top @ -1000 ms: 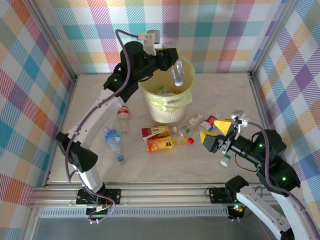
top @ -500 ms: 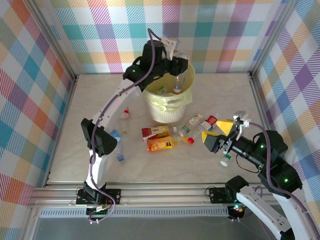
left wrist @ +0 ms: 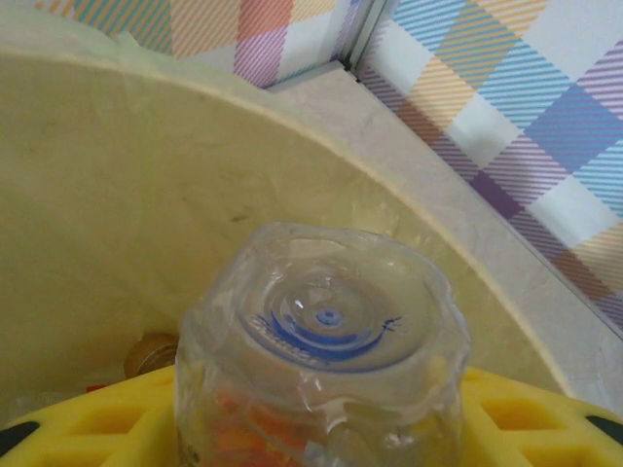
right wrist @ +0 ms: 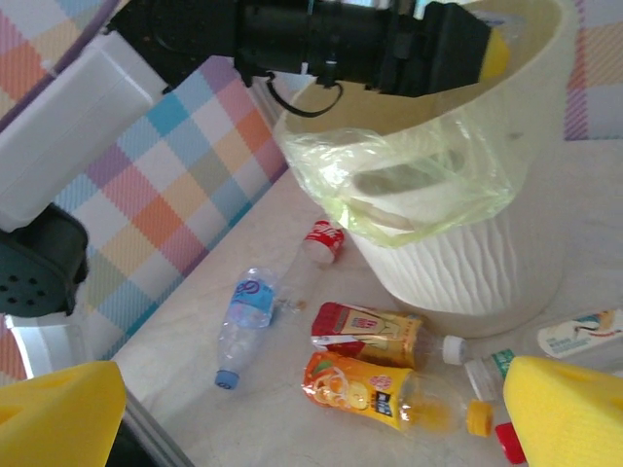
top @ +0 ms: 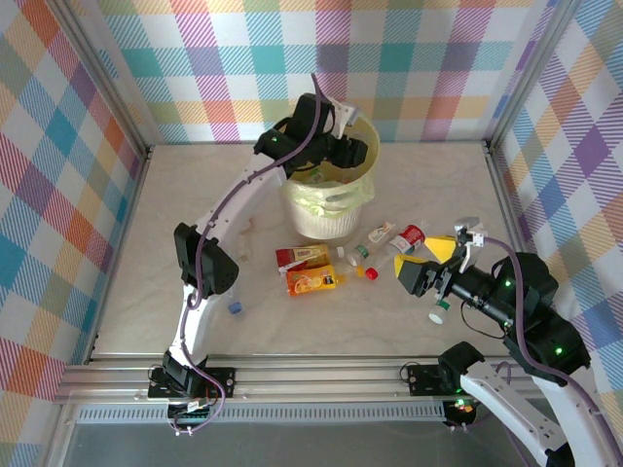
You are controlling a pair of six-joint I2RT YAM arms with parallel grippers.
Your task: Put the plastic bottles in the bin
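A clear bottle [left wrist: 321, 355] hangs base-up inside the mouth of the bin [top: 326, 219]. The left wrist view shows it end-on, with the bin's pale-yellow inner wall behind it. The bottle sits between the yellow left fingers [left wrist: 545, 418]; whether they press on it or merely flank it cannot be told.

The bin has a yellow-green liner [right wrist: 409, 175] and stands near the middle of the far edge of the bench [top: 467, 195]. The left arm [top: 243, 190] reaches over the bin's rim from the left.

More bottles lie on the bench in front of the bin. A red-label bottle [top: 302, 257] and an orange bottle [top: 311, 282] lie side by side, nearly touching, toward the bench's centre. To their right, a white bottle [top: 381, 233] lies close to the bin's base. Toward the left edge, a blue-label bottle [right wrist: 241, 316] lies apart from the pair. Beyond it, a red-labelled clear bottle [right wrist: 321, 238] lies beside the bin.

The yellow right fingers [right wrist: 569, 409] are spread wide with nothing between them, and hover over the right part of the bench. A white-capped bottle [top: 440, 311] lies just beside them, toward the near edge.
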